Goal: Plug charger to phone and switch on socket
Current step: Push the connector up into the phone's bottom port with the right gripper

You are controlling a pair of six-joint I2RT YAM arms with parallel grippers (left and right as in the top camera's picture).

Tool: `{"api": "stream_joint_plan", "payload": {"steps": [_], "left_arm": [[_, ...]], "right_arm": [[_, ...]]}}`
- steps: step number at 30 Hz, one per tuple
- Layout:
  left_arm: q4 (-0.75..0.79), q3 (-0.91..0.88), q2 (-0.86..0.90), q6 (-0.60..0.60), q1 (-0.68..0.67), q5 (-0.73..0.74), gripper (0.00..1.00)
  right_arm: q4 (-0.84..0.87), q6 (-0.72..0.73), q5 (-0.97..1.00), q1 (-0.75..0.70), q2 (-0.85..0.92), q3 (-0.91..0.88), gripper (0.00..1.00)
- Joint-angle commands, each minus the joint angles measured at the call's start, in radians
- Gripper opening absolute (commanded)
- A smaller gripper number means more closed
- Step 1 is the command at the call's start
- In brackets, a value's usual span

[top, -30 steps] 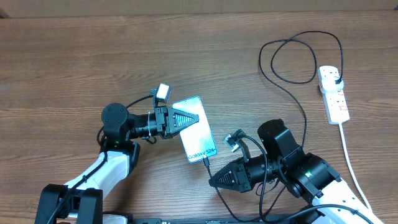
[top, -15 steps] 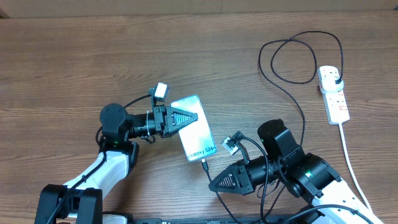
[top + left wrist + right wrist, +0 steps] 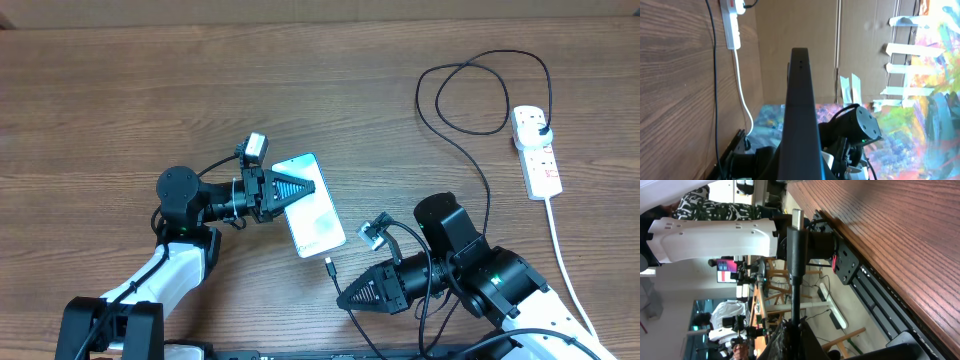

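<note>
Phone: clamped in left claw, screen up, reaching forward past the fingertips; edge-on down the middle of the left wrist view. Lifted off surface. Charger: pinched in right claw, shut on the cable just behind the connector tip. Tip protruding ahead of the fingers toward the phone's near end, close to it, small gap visible from overhead. Rest of cable trailing back past right claw, looping far behind it to black plug seated in socket. Socket flat on surface, well apart from both claws; white cord running out of it.
</note>
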Motion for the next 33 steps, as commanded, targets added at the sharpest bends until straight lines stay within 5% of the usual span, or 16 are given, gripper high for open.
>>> {"api": "stream_joint_plan", "payload": {"steps": [1, 33], "left_arm": [[0.011, 0.016, -0.002, -0.015, 0.003, 0.033, 0.04], [0.011, 0.016, -0.002, -0.021, -0.035, 0.060, 0.04]], "right_arm": [[0.006, 0.001, -0.019, 0.007, -0.002, 0.002, 0.04], [0.022, 0.008, 0.019, 0.006, -0.002, 0.002, 0.04]]}}
